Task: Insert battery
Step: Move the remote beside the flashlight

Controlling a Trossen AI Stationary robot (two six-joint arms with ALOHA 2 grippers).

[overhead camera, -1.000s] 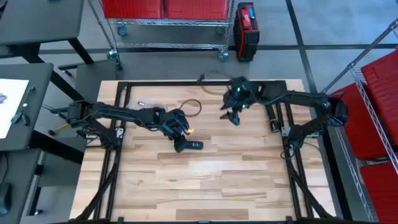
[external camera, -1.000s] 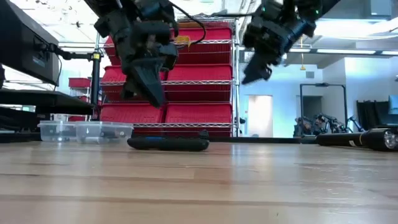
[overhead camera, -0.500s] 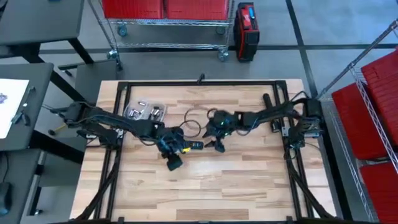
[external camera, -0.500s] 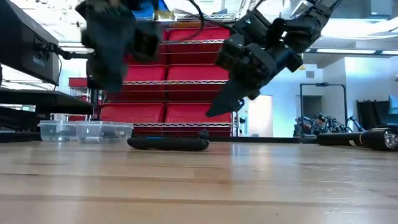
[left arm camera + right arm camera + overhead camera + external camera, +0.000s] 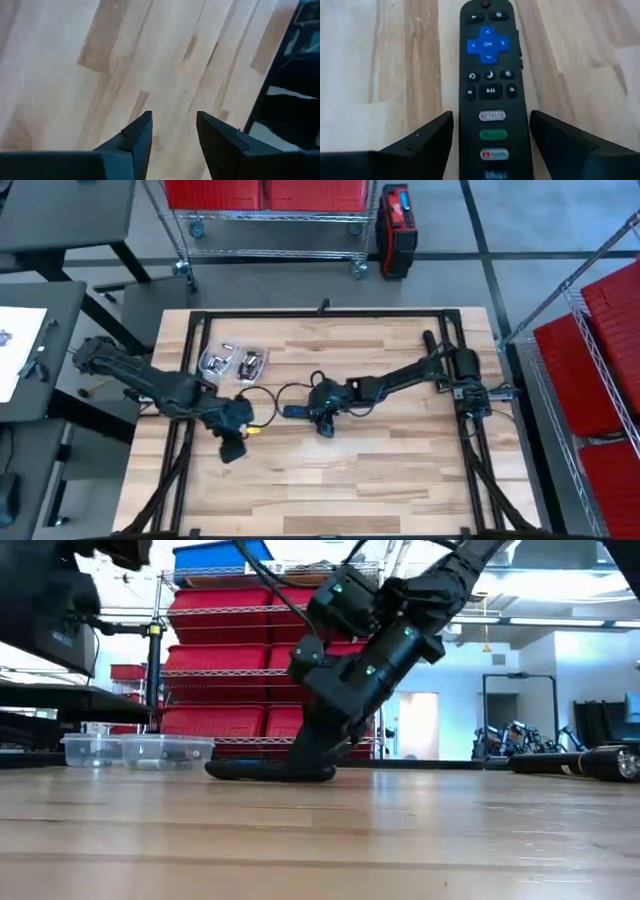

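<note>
A black remote (image 5: 492, 90) lies flat on the wooden table with its buttons up, near the middle (image 5: 298, 412), and shows low in the low view (image 5: 270, 771). My right gripper (image 5: 491, 125) is open and down at the table. Its fingers stand on either side of the remote's lower half (image 5: 316, 418), with a narrow gap at each side. My left gripper (image 5: 174, 125) is open over bare wood to the left of the remote (image 5: 232, 448). Small silvery cylinders, batteries by their look, lie in two clear tubs (image 5: 232, 361).
The clear tubs (image 5: 135, 750) stand at the table's far left. A black cylinder (image 5: 433, 345) lies at the far right (image 5: 575, 762). Black frame rails (image 5: 190, 440) run along the table's left, right and far sides. Bare wood (image 5: 340, 490) stretches along the near side.
My right gripper has swung from the table's far side toward the left and near, and has come down until its open fingers straddle the remote. My left gripper has drawn away from the remote toward the left and near edges. The remote has stayed where it was.
</note>
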